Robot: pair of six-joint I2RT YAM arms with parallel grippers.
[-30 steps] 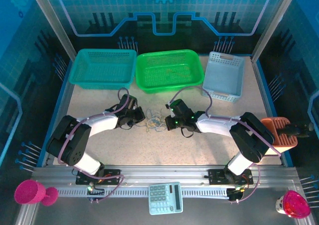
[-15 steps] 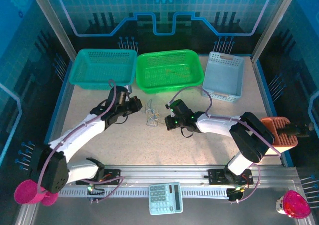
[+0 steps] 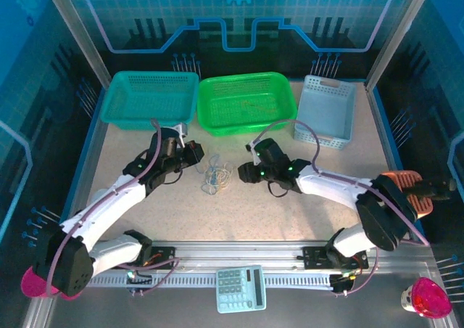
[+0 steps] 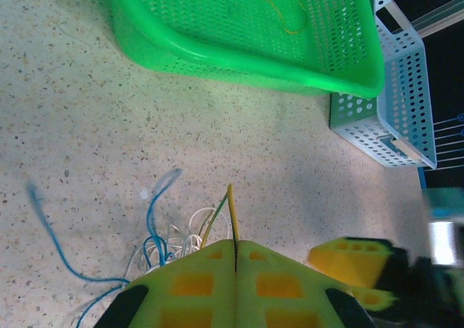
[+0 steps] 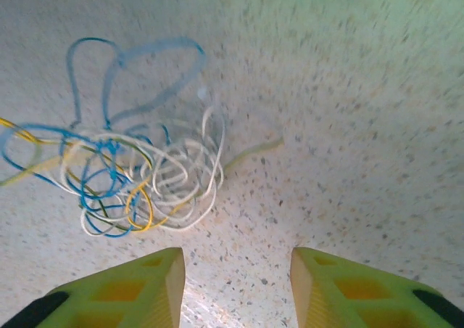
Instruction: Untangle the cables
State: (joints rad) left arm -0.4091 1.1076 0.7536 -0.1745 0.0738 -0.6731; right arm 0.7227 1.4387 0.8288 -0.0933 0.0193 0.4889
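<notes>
The cables [image 3: 216,177] lie as one tangle of white, blue and yellow cords on the speckled table between the two arms. My left gripper [image 3: 194,154] sits just left of the tangle. Its jaws [image 4: 235,244] are shut on a yellow cable [image 4: 231,210] that sticks up from between them, with blue and white loops [image 4: 154,235] below. My right gripper [image 3: 245,172] is right of the tangle. In the right wrist view it [image 5: 238,270] stands open over bare table, the tangle [image 5: 145,175] ahead to the left, apart from both fingers.
Three baskets line the far edge: teal [image 3: 152,99], green [image 3: 246,103] with a thin yellow cord inside [image 4: 279,12], and pale blue [image 3: 328,110]. An orange rack [image 3: 406,194] stands at the right edge. A calculator [image 3: 241,288] lies on the front rail.
My right gripper has opened and let go of the tangle. The left arm has lifted its shut gripper higher above the table. The tangle shifted slightly left.
</notes>
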